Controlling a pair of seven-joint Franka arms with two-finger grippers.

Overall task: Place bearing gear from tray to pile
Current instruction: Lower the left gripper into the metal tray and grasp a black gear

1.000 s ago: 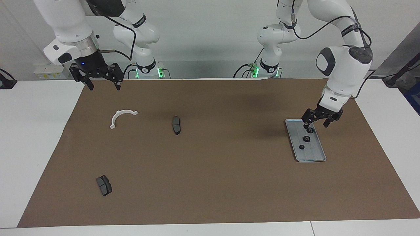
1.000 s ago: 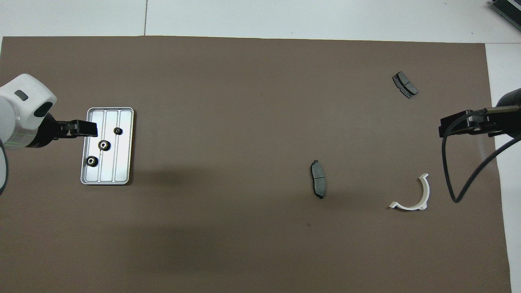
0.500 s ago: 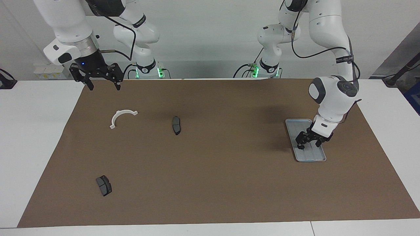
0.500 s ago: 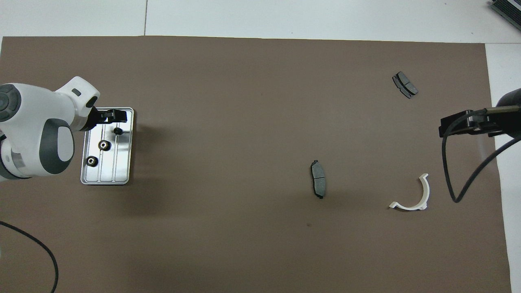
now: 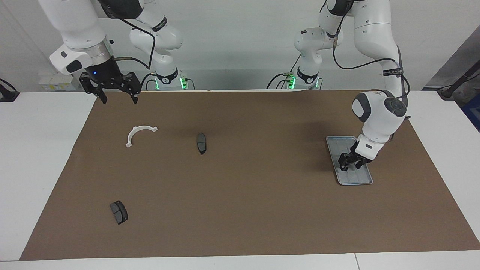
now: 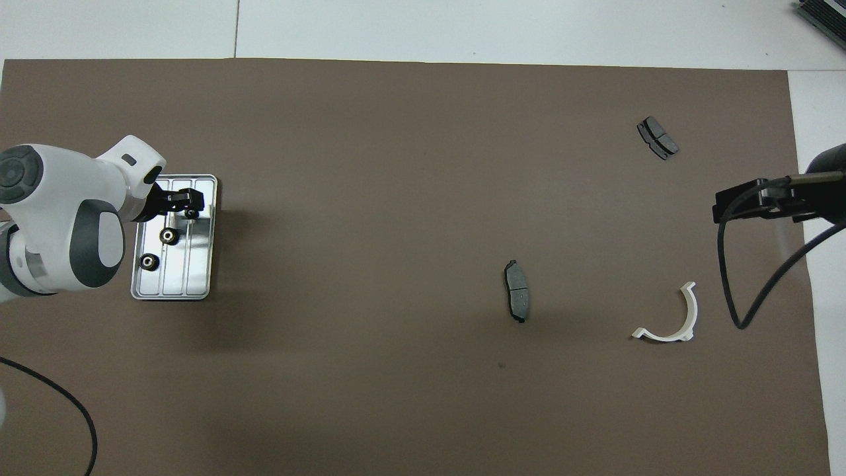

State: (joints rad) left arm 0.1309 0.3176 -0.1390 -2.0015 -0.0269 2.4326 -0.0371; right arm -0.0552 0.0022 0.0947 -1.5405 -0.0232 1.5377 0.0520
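On the tray (image 6: pixel 201 277), at nine o'clock overhead, the left gripper (image 6: pixel 191 205) sits low around the farthest gear (image 6: pixel 192 214), grip seemingly unfinished. All three gears remain there; none has reached the pile (image 6: pixel 517 299). Right gripper (image 5: pixel 117 98) waits, fingers spread.

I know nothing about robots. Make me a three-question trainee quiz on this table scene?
1. True or false: the left gripper is down in the tray.
2. How many gears show in the tray in the overhead view? A) one B) three C) five
3. Fill in: the white arc lies toward the ____ arm's end of the table.

Key: 1 true. 2 B: one at the gripper's tips, two more nearer the robots. 3 right; the right gripper waits in the air near it.
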